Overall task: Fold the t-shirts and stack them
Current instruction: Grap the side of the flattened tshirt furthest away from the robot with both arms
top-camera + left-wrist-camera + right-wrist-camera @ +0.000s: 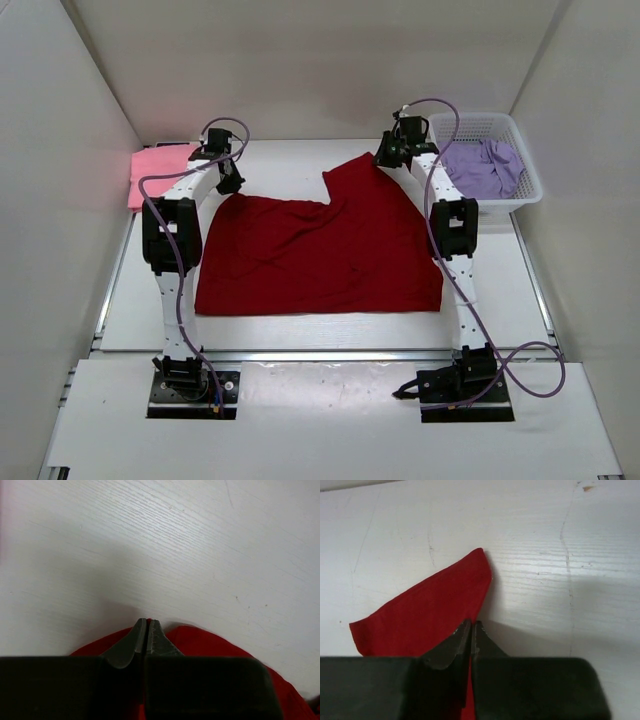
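A dark red t-shirt [320, 255] lies spread out in the middle of the table. My left gripper [230, 185] is at the shirt's far left corner, and in the left wrist view it [147, 621] is shut with red cloth [210, 642] pinched at its tips. My right gripper [383, 158] is at the shirt's far right sleeve. Its jaws [471, 622] are shut on the sleeve's edge [430, 610], with red cloth running between them. A pink t-shirt [160, 172] lies folded at the far left. A lavender t-shirt [485, 168] is bunched in the basket.
The white mesh basket [533, 185] stands at the far right, close beside the right arm. White walls close the table in on the left, right and back. Both arm bases sit at the near edge.
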